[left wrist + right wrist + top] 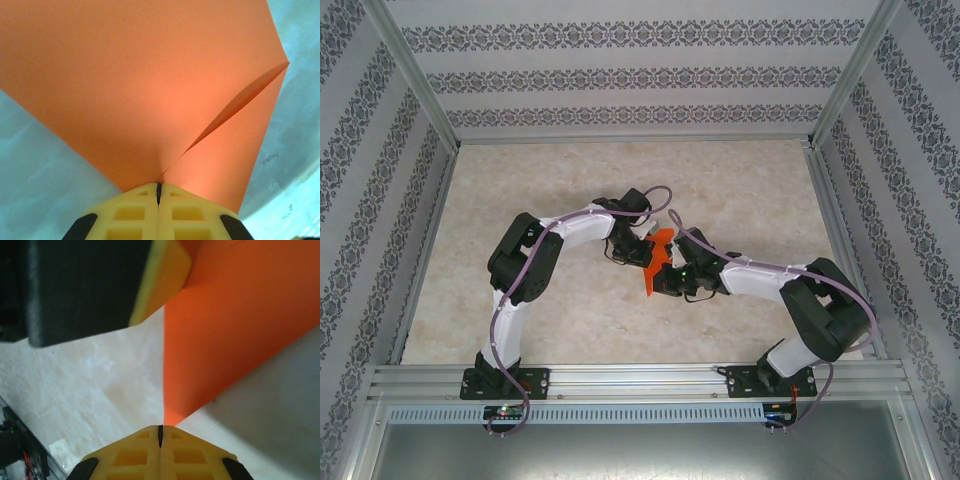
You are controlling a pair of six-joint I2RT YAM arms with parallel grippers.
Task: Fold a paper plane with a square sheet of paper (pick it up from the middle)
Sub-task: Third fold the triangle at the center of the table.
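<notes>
My left hand (159, 187) is pinched shut on the thin, bright orange creased sheet of paper (657, 262), held over the middle of the marbled tabletop (530, 185), left at its ten o'clock, my right hand, shut but empty, at four. Mid-fold, I judge; next comes an aligned crease.

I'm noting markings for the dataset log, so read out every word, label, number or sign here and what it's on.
No readable text in these views.
Folded orange paper: blank.
Left gripper and right gripper: plain yellow, no markings.
Small white tag by the table's edge: too small and blurred to read.
Patterned wall panels: ornament only, no letters.
</notes>
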